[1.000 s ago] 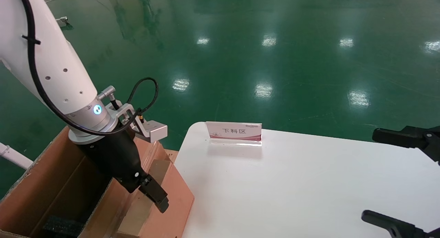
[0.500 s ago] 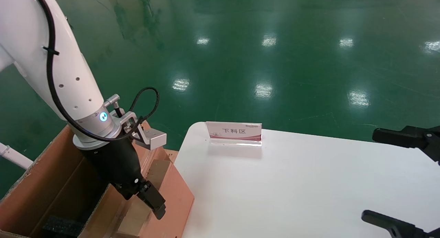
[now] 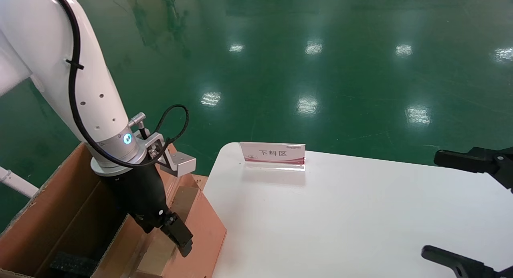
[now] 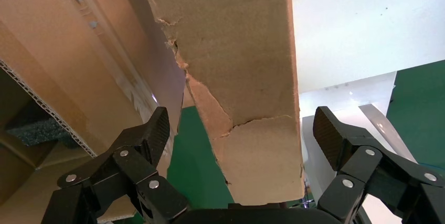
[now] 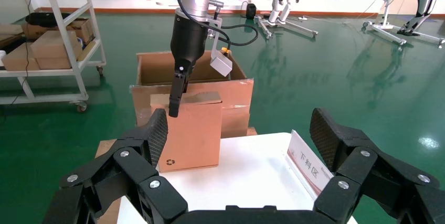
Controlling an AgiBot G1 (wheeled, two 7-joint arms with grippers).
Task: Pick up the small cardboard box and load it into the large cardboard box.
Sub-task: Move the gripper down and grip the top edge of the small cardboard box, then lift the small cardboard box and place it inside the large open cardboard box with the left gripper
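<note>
Cardboard fills the lower corner of the head view. The left pincer [image 3: 180,240] hangs tip-down off its white arm, over the seam between the large cardboard box [image 3: 48,214] and the white surface [image 3: 340,222]. Right under its tip stands the small cardboard box [image 3: 200,230], its pale tan face just below the fingers and its reddish face on the side towards the surface. The carton's open mouth lies on the pincer's other side. I judge the load unfinished: the small box sits beside the carton, not inside it. The right pincer [image 3: 433,205] is parked well away over the surface, wide open and empty. A placard [image 3: 272,153] stands between the two arms.

From the left wrist, the fingers [image 4: 149,135] are spread wide, one on each side of the tan face, which is scuffed and torn. Neither pad touches it, so nothing is held. Beyond one finger runs the carton wall, with black foam [image 4: 31,127] inside. Beyond the other is the surface. Green floor shows alongside the box, so what supports it is unclear.

From the right wrist, the box stands on end, recycling mark [image 5: 170,162] low, probably propped against the carton behind. The left pincer meets its top corner.
</note>
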